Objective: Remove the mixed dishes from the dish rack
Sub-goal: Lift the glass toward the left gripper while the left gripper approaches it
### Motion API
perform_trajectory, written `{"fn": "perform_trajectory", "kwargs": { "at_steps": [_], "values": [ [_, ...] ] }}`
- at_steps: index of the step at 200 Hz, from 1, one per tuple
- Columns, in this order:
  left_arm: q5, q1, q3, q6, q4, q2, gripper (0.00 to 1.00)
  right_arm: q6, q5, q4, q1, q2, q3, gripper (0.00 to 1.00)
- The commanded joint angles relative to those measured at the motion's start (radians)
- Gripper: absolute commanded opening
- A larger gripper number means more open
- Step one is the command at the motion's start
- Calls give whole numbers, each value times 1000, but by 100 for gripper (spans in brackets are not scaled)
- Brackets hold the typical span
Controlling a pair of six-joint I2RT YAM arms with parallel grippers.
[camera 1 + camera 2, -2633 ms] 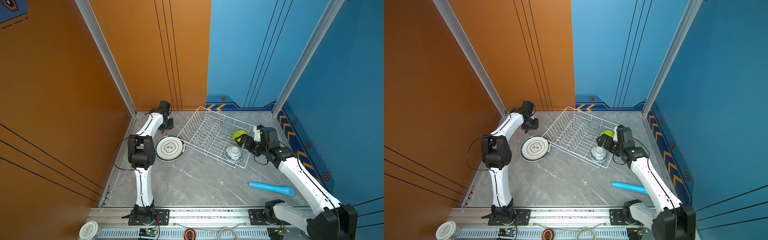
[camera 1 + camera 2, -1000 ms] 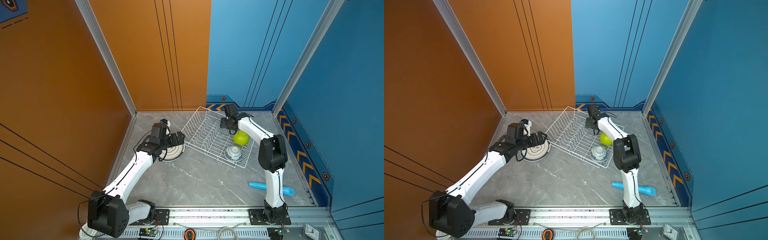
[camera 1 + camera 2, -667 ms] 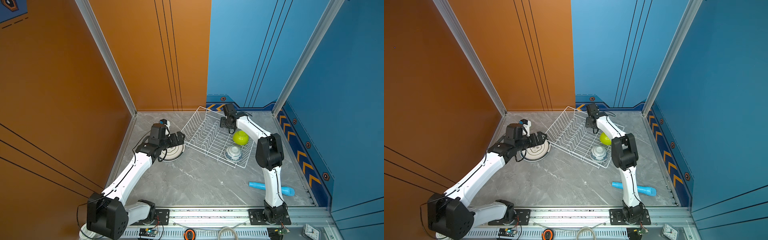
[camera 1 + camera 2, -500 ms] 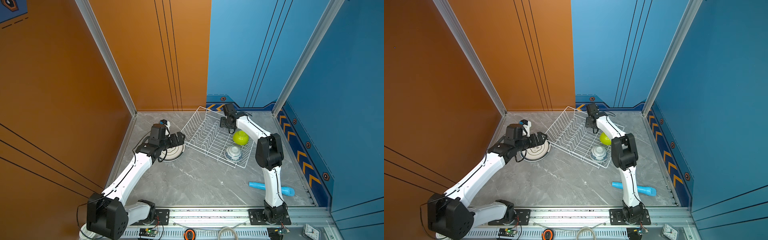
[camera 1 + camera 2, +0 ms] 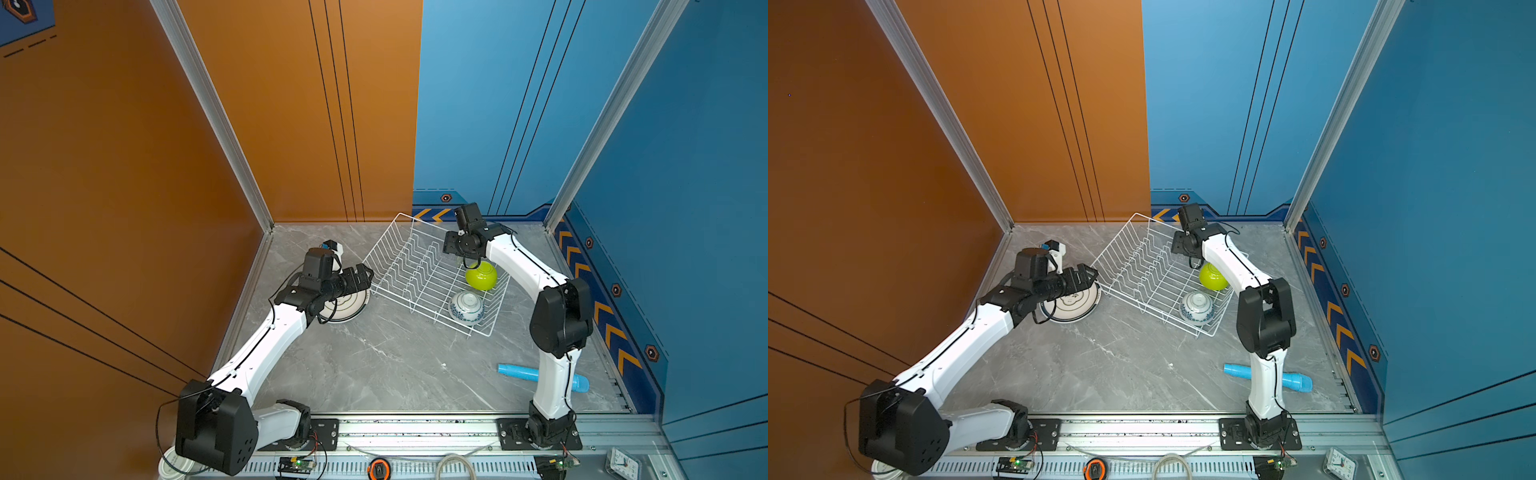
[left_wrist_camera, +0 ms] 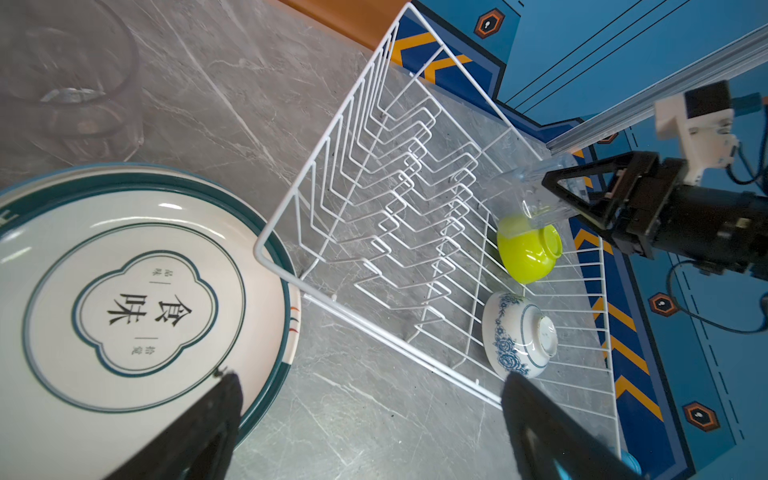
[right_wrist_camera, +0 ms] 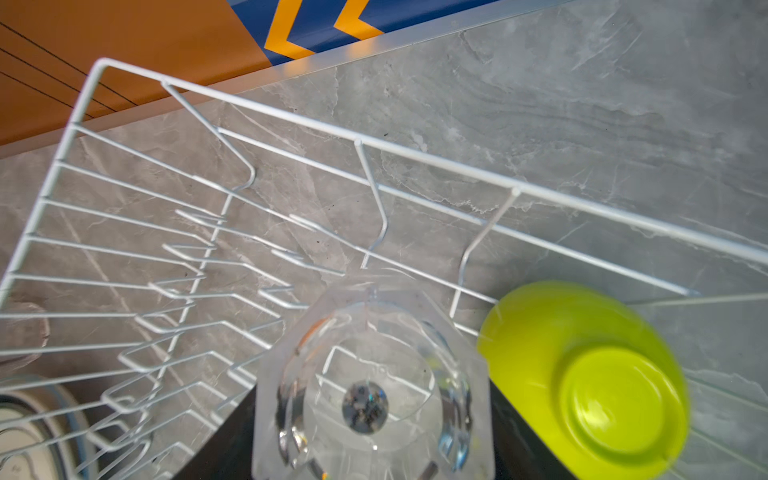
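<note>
Right gripper [image 6: 555, 195] is lifting a clear glass cup [image 7: 370, 395] out of the white wire dish rack [image 6: 328, 137]; left gripper [image 6: 369, 376] is hovering, fingers spread.

Two large dark characters, 食味, are printed at the centre of the dark-rimmed plate [image 6: 137, 299], framed by a four-lobed outline. Smaller characters are set on either side of them, but these cannot be read with certainty. Orange chevron marks [image 7: 284, 25] are painted on the blue band along the foot of the walls. Hexagon badges [image 6: 487, 23] are fixed on that band; their small white mark cannot be made out. The figures on the clock [image 5: 1339, 461] are too small to be read.
</note>
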Motion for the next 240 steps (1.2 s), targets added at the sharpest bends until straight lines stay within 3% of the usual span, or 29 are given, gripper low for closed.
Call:
{"fn": "perform_trajectory", "kwargs": {
  "at_steps": [1,127,193,240],
  "values": [
    [57,-5,9,-23,39,14,98,68,-48,85,20,-94,-91,44],
    [156,-75,13,-142,242,111,98,201,-278,233,35,-441,-311,40],
    [223,-132,31,-169,414,159,100,329,-399,366,43,-533,-413,38],
    [270,-168,59,-180,558,188,96,365,-454,402,46,-544,-436,38]
  ]
}}
